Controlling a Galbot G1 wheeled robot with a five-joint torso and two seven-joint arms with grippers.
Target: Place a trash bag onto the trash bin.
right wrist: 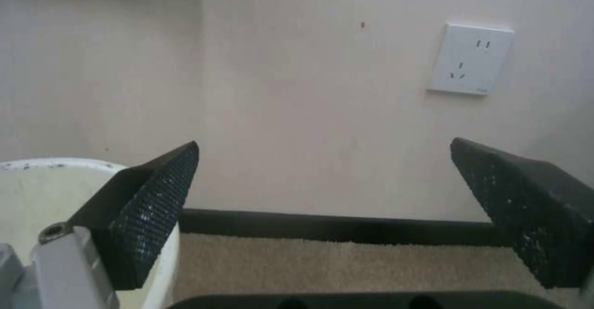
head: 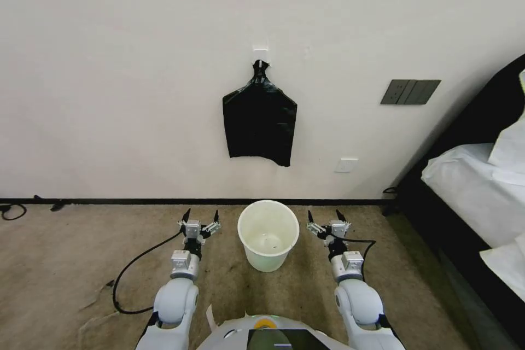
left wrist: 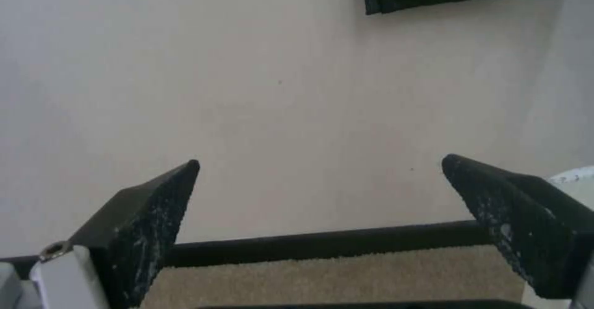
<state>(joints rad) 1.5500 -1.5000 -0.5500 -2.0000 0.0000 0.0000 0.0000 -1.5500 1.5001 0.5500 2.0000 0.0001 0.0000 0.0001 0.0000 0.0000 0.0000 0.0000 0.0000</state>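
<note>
both grippers, left gripper [head: 201, 217] and right gripper [head: 326, 217], flanked the trash bin [head: 268, 234], jaws spread, empty; black bag [head: 259, 120] hung on the wall, task unstarted.

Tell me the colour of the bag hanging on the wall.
Glossy black; the trash bag shows best in the head view.

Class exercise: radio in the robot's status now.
Left gripper and right gripper open, empty, flanking round cream plastic trash bin. Glossy black plastic trash bag hangs on wall above. Nothing between.
</note>
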